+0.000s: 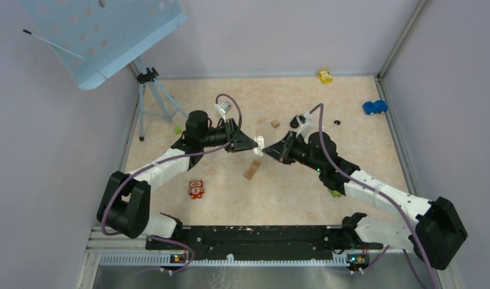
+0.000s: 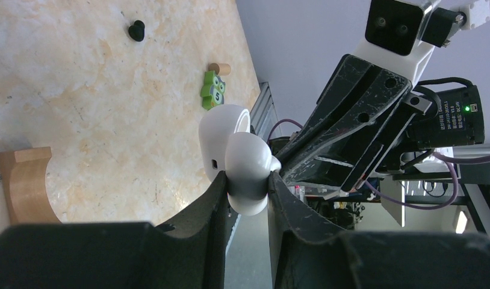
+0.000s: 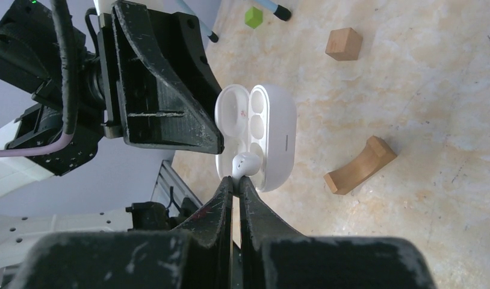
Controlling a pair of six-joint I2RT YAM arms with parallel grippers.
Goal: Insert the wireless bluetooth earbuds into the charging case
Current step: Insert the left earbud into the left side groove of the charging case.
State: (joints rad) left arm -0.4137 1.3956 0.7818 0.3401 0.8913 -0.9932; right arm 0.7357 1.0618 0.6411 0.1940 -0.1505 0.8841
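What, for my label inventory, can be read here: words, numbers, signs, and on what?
"2": orange owl block, top view.
"5", seemingly: green owl block, left wrist view.
White print on the black camera module: too small to read.
Red mark inside the charging case lid: illegible.

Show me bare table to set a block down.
Bare: back strip between tripod and yellow car; near patch between owl block and right arm. Crowded: centre, where left gripper and right gripper meet at the case, by the arch block.

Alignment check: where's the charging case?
Open white plastic charging case: above mid-table in top view, pinched in the left fingers, right fingers' white earbud at its socket.
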